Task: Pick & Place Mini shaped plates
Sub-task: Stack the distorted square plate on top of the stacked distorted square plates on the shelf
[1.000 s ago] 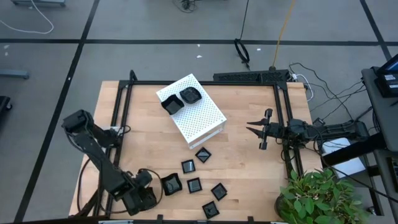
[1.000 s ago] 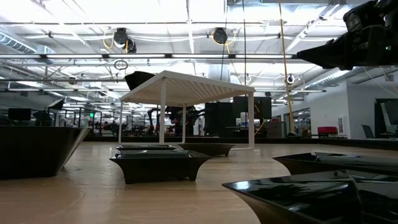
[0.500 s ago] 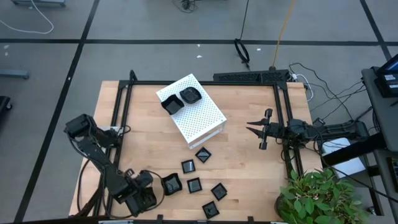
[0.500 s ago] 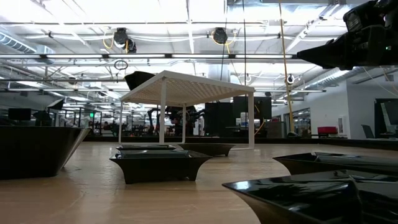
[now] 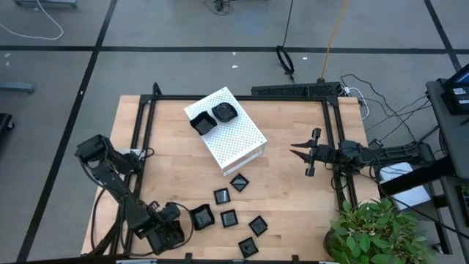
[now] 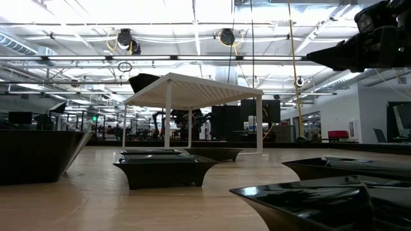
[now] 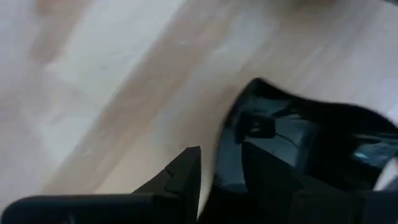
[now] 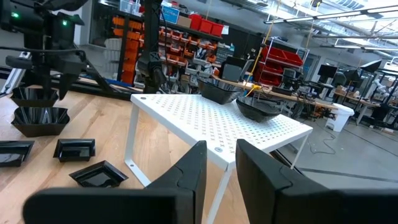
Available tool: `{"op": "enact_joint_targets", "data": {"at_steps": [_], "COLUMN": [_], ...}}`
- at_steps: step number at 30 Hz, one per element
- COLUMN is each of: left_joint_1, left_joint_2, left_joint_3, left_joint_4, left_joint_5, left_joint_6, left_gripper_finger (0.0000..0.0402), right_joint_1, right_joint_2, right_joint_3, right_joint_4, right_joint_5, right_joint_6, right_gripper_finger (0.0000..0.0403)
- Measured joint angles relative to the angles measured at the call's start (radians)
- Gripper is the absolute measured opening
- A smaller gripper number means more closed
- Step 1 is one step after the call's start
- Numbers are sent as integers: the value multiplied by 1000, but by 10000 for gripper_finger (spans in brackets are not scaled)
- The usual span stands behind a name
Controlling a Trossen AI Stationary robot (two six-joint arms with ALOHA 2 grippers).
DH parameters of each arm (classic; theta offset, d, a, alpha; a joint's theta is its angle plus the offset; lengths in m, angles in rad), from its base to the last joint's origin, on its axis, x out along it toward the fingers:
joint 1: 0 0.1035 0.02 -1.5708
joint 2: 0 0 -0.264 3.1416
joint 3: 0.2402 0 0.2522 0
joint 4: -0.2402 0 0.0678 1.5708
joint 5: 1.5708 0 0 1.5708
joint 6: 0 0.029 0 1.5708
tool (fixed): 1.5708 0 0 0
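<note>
Beside plate (image 7: 311,143) rim, left end effector (image 7: 217,171).

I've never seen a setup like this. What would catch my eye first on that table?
Probably the white perforated box near the table's middle, standing like a little platform with two mini shaped plates on top. Next, the loose black plates scattered on the wood at the near edge, where the left gripper is part open beside the rim of one plate. The right gripper hangs idle at the right side.
</note>
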Motion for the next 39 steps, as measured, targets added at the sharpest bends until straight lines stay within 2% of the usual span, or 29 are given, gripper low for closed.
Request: {"op": "enact_joint_targets", "data": {"at_steps": [9,17,23,28,35,39], "left_joint_1": [-3,-2,23,59,171,279], "left_joint_2": [0,-48,-119,-209,-384,-504], "left_joint_3": [-45,-44,-44,-44,-44,-44], "left_joint_4": [45,41,28,-59,-167,-197], "left_joint_5": [1,1,1,-11,-154,-370], "left_joint_6": [10,11,-34,-97,-370,-311], "left_gripper_finger": [109,9,4,4,3,5], "right_joint_1": [0,0,0,0,0,0], "right_joint_2": [0,0,0,0,0,0], "right_joint_3": [0,0,0,0,0,0], "right_joint_4": [0,0,0,0,0,0], "right_joint_5": [0,0,0,0,0,0], "right_joint_6": [0,0,0,0,0,0], "right_gripper_finger": [73,73,73,73,73,73]}}
